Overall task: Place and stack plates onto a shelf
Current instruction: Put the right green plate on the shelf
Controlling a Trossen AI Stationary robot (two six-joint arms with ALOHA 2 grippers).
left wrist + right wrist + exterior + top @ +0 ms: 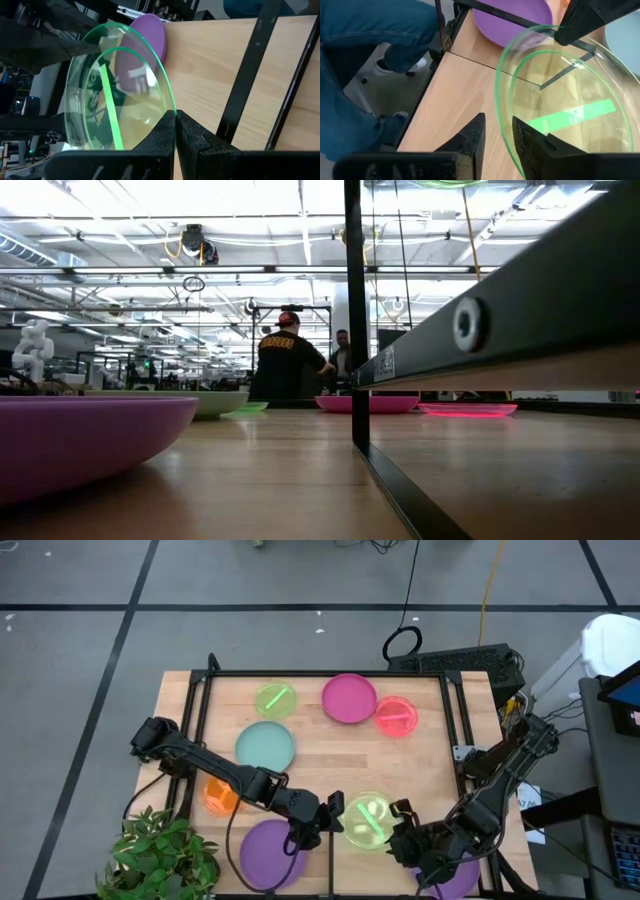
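A translucent green plate [368, 820] hangs over the table's near middle between my two grippers. My left gripper [335, 812] is shut on its left rim. My right gripper [497, 122] is open, one finger on either side of the opposite rim [501, 135]; whether it touches, I cannot tell. Below lies the pale shelf panel [452, 100], edged by a thin black divider bar [330, 862]. Resting flat on the wood are a purple plate [268, 852], a second purple one [455, 878], teal [265, 747], orange [221, 795], magenta [349, 698], red-pink [396, 717] and small green [276, 700] plates. My left gripper pinches the green plate's rim [167, 107] between its two fingers. The fingers come from the table's left, slanting down. The plate sticks out beyond the fingertips, tilted, and appears lifted clear of the wood.
A potted plant [160, 855] stands at the near left corner. A black metal frame [330, 673] borders the tabletop. A person's legs in jeans [365, 60] are beside the table's near edge. People [285, 365] stand in the room behind.
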